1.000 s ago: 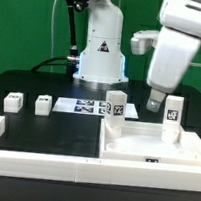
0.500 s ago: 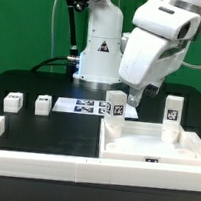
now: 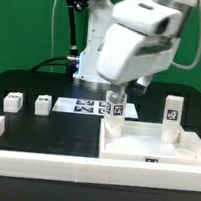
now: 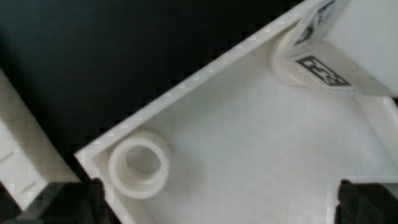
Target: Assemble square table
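Rail (image 3: 42,163) runs along the front edge of the table (image 3: 55,129). Behind it, toward the exterior view's right, lies the panel (image 3: 134,147), rim side up. Inner leg (image 3: 116,108) stands upright at the panel's 11 o'clock and outer leg (image 3: 172,110) at its 1 o'clock. First loose leg (image 3: 13,101) and second loose leg (image 3: 42,104) sit well apart from the panel, at its 9 o'clock. Marker board (image 3: 88,108) lies just behind. Gripper (image 3: 123,90) hovers over the panel, in front of the inner leg. In the wrist view its fingers (image 4: 365,198) are spread wide with nothing between them, above the panel's round socket (image 4: 139,165).
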Available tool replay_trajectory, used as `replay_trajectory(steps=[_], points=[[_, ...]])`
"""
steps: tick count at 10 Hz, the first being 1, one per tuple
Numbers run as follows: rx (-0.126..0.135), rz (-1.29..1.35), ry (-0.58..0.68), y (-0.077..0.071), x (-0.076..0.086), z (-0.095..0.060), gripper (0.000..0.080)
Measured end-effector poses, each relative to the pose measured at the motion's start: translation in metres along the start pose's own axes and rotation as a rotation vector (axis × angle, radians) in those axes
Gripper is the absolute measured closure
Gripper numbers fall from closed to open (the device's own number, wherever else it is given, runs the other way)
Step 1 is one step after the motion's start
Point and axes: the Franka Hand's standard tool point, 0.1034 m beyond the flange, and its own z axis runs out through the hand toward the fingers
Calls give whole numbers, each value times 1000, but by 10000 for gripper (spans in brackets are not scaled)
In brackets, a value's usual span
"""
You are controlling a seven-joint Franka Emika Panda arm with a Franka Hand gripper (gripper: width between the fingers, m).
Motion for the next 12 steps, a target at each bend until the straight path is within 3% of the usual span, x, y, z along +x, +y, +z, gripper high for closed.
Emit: replay_trajectory(steps=[2,4,10,11,12], points=[[12,143,-19,4,-25,11,151],[50,230,-72,12,-47,18,151],[54,247,-72,37,-78,26,151],[67,302,-68,42,-93,32,151],[118,429,-85,45,-118,43,151]])
